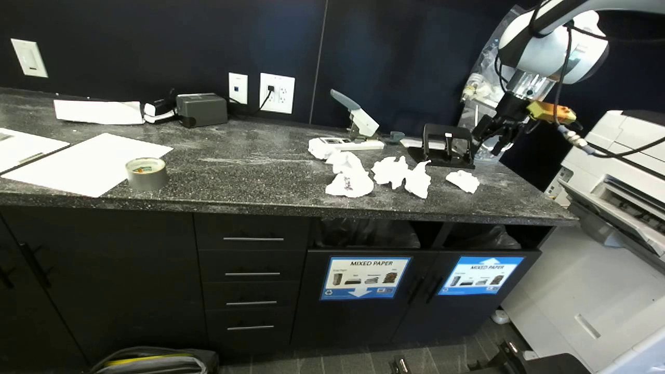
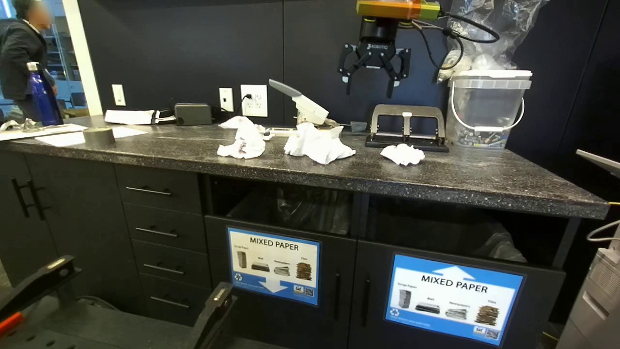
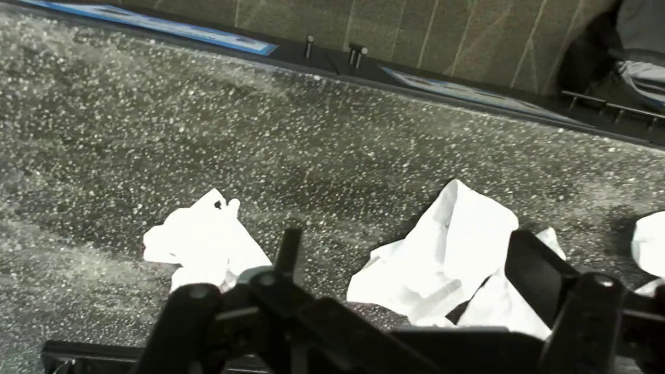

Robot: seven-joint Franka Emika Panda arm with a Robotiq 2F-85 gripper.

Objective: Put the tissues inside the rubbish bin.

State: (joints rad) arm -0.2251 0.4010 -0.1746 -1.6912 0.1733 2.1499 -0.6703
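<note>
- In an exterior view: gripper (image 2: 369,90) hangs well above the countertop (image 2: 508,182), jaws spread wide, dark wall (image 2: 310,53) visible between. Crumpled tissues (image 2: 317,143) lie on the countertop, rightmost one just in front of the hole punch (image 2: 407,125); rubbish bin openings (image 2: 290,206) sit below its front edge.
- In an exterior view: tissues cluster near the stapler (image 1: 363,123), one apart at right.
- In the wrist view: jaws stand apart above the tissues, partly hiding two.

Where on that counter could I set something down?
There's bare counter between the tape roll and the crumpled tissues, and more in front of the clear bucket. It's crowded around the stapler and hole punch, tissues strewn in front.
</note>
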